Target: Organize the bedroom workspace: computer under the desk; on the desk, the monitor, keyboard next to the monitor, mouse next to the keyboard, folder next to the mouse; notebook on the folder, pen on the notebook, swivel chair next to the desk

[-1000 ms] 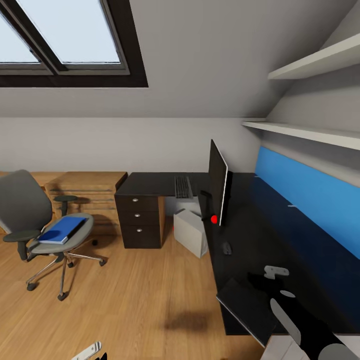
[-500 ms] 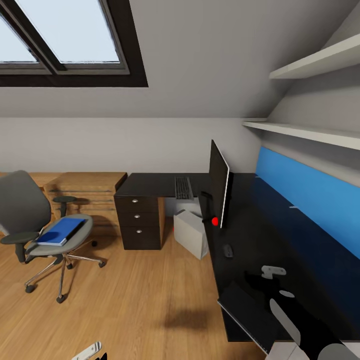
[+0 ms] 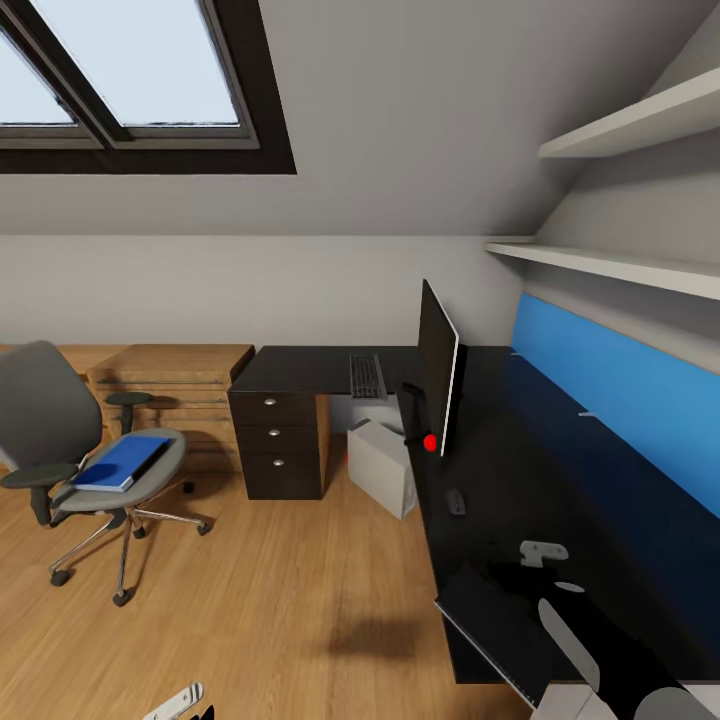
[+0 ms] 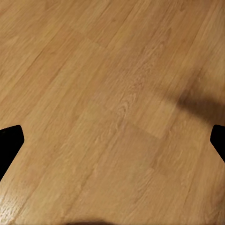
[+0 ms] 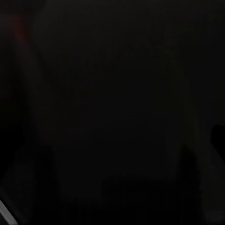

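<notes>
Right end effector (image 3: 543, 551) has drawn slightly back over the worktop (image 3: 520, 470); room unchanged.
Head view: folder (image 3: 122, 461) on swivel chair (image 3: 70, 450); keyboard (image 3: 366, 376), monitor (image 3: 438, 368), mouse (image 3: 455, 500) on worktop. Left wrist view: fingers (image 4: 8, 146) spread above floor (image 4: 112, 93). Right wrist view: dark, grip unclear.

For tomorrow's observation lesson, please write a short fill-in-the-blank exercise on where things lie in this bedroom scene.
1. The blue folder lies on the seat of the ____.
2. The keyboard lies on top of the ____.
3. The computer stands on the ____.
4. The mouse lies nearer to the camera than the ____.

Missing words: swivel chair; desk; floor; monitor
</notes>
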Available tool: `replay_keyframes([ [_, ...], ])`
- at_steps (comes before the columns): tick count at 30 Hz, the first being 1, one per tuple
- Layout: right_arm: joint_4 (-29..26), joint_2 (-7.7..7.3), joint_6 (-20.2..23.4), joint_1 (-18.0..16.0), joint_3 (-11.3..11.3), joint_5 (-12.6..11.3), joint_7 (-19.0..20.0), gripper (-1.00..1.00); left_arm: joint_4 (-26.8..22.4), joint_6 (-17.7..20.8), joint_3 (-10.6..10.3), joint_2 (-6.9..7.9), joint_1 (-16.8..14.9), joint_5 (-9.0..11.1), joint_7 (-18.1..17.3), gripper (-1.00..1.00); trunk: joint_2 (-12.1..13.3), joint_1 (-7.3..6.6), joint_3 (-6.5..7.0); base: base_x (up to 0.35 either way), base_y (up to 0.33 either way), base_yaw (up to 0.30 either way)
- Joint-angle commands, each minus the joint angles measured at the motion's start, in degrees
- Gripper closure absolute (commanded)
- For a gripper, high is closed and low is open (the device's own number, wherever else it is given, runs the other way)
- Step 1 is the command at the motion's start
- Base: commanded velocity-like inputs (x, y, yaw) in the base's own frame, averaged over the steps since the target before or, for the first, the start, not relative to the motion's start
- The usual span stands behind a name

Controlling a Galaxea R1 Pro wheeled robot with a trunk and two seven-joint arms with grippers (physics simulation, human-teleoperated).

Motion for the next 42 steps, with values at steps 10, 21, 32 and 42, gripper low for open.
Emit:
replay_keyframes([
  [10,-0.1,-0.08,0.8,-0.1,0.3,-0.6,-0.6,-1.00,0.0,-0.2,-0.1,0.01,0.0,0.6,0.1,-1.00,0.0,0.00,-0.07,0.000,0.000,0.000],
  [21,-0.1,-0.10,1.0,-0.1,0.3,-0.6,-0.6,-1.00,0.0,-0.2,-0.1,0.01,0.0,0.6,0.1,-1.00,0.0,0.00,-0.07,-0.093,0.000,0.000],
  [32,-0.1,-0.13,1.0,-0.1,0.3,-0.6,-0.6,-1.00,0.0,-0.2,-0.1,0.01,0.0,0.6,0.1,-1.00,0.0,0.00,-0.07,-0.071,0.000,0.000],
  [42,-0.1,-0.11,1.0,-0.1,0.3,-0.6,-0.6,-1.00,0.0,-0.2,-0.1,0.01,0.0,0.6,0.1,-1.00,0.0,0.00,-0.07,-0.006,0.000,0.000],
])
